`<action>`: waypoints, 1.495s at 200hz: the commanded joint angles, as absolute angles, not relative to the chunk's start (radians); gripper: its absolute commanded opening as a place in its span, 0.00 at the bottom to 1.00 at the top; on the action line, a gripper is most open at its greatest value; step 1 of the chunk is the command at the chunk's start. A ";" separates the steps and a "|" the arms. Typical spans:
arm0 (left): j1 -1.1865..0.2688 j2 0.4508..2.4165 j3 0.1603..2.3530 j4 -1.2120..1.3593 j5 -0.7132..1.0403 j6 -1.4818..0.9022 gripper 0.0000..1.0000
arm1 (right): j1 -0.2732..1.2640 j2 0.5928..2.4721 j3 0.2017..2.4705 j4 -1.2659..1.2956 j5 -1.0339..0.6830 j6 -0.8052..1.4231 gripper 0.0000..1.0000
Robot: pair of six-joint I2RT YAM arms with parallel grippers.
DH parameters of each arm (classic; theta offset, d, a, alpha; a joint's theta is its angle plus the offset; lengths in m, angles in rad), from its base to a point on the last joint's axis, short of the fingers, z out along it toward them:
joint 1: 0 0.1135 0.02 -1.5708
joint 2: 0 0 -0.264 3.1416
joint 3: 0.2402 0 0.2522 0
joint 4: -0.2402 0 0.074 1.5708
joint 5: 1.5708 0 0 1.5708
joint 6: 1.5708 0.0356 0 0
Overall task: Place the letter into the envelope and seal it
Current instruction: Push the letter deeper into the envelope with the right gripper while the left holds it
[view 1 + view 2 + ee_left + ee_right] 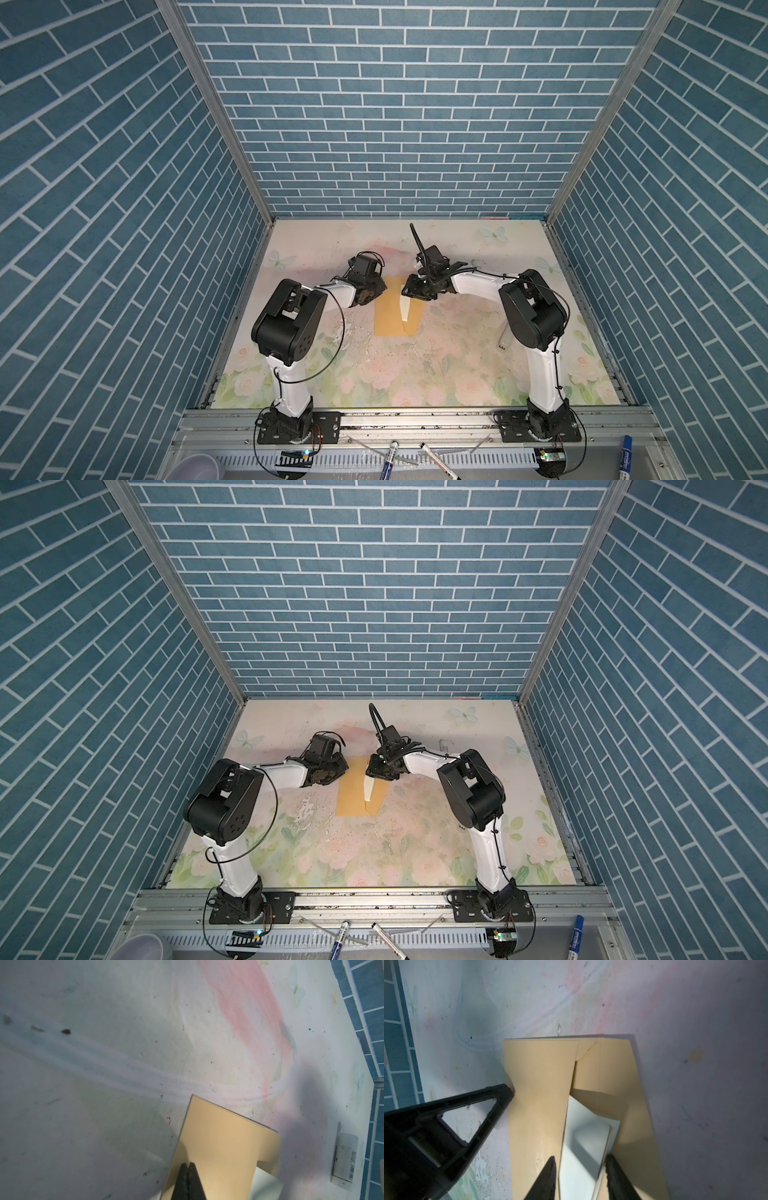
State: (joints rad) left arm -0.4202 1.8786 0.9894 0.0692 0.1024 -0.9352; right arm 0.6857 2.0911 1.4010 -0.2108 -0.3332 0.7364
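A scuffed pastel floral mat (457, 365) covers the table, inside a booth of blue brick-patterned walls (399, 124) edged with aluminium rails. At the middle of the mat lies the flat golden-tan kraft envelope (388, 316), mouth open. The folded cream letter (405, 309) slants up out of it with its lower end in the opening. The left gripper (188, 1165) is closed, its tips pressing on the envelope's edge, while the right gripper (581, 1159) has the letter's raised end between its parted black fingers, not yet closed on it.
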 commanded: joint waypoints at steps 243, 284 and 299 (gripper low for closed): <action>-0.440 1.722 0.944 -0.154 0.078 -0.873 0.46 | 0.674 2.061 1.456 -0.344 -0.294 0.741 0.43; -0.445 1.761 0.939 -0.129 0.100 -0.882 0.45 | 0.673 2.080 1.457 -0.347 -0.298 0.744 0.41; -0.446 1.773 0.939 -0.123 0.104 -0.883 0.44 | 0.674 2.085 1.457 -0.350 -0.296 0.746 0.41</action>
State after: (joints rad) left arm -0.4389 1.7473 0.9501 -0.1326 0.0937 -0.8822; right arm 0.6773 2.0518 1.4715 -0.3302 -0.2928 0.7288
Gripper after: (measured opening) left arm 0.446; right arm 0.414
